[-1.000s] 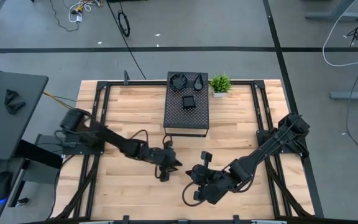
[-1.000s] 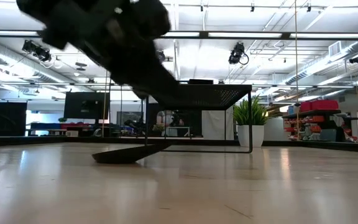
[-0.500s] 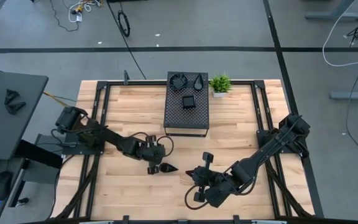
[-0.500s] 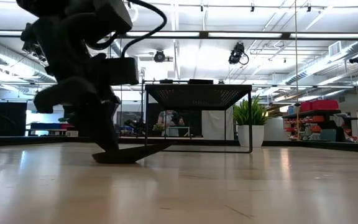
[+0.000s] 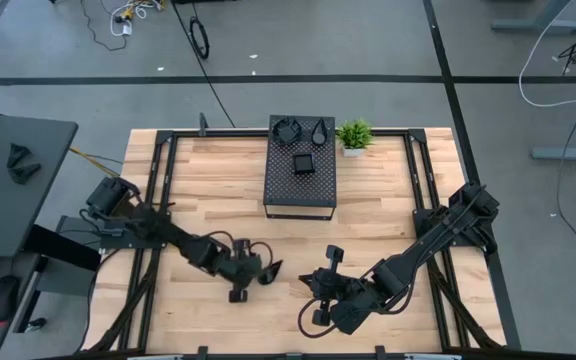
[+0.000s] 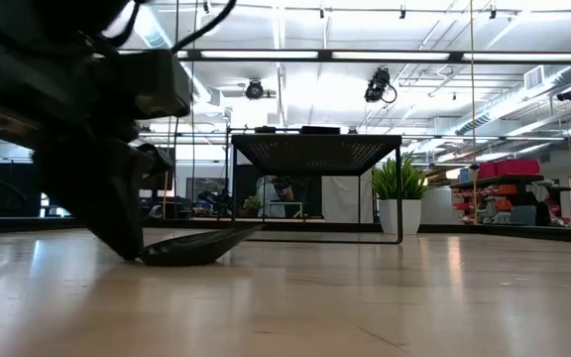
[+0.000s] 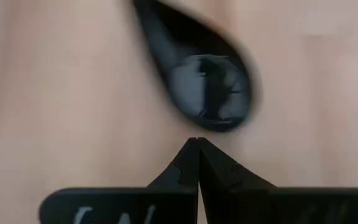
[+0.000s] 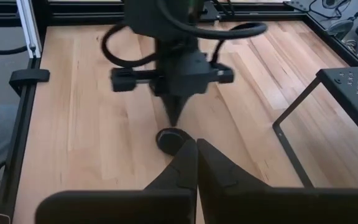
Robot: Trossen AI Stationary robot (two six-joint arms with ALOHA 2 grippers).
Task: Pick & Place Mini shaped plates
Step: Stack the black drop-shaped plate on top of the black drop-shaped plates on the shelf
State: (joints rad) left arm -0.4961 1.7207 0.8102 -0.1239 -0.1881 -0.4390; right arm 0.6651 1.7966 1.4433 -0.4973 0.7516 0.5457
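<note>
The teardrop plate [image 7: 199, 73] lies on the table just beyond the left gripper's [image 7: 192, 144] pressed-together fingertips; that gripper has drawn back from it since.

Bare pale wooden tabletop [image 5: 198, 185] lies open to my left and in front. Ahead stands the black perforated rectangular box [image 5: 301, 180], a small green potted plant [image 5: 354, 135] beside it. My right arm's gripper [image 5: 318, 285] crowds the near middle, seemingly just beyond the glossy black teardrop plate [image 5: 268, 270].
</note>
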